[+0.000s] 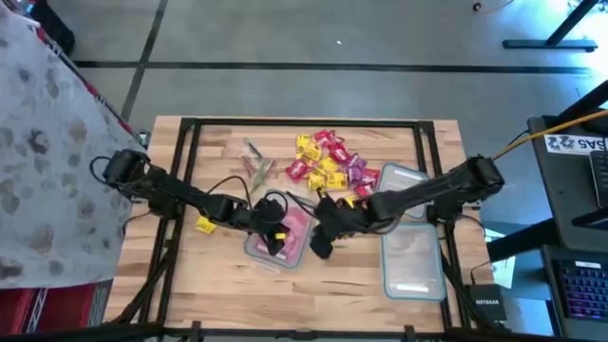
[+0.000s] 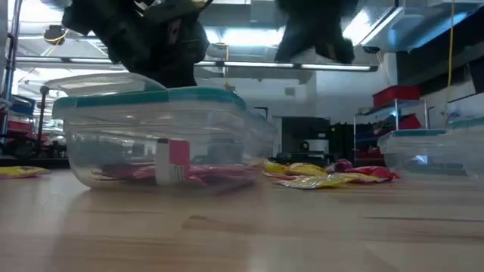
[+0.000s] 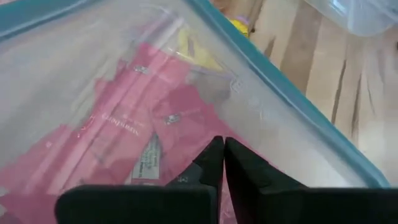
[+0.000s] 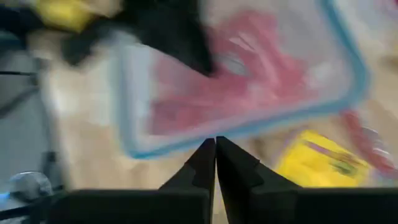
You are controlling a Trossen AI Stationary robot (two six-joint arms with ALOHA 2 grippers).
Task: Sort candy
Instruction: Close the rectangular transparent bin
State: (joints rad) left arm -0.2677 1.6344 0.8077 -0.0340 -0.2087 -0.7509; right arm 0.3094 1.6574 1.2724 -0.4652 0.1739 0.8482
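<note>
Candy (image 1: pixel 328 160) lies heaped behind one container (image 1: pixel 285 237); two containers (image 1: pixel 412 261) right.

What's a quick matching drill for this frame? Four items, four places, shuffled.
Items:
1. left gripper
2. right gripper
3. candy pile
4. stray yellow candy

Places:
A. far middle of the table
B. alone, beside the left arm
C. over the pink-filled container
D. just right of that container

Pairs: 1-C, 2-D, 3-A, 4-B

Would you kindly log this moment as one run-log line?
left gripper: shut, over pink-candy container | right gripper: shut, beside it | candy pile: unsorted
</note>
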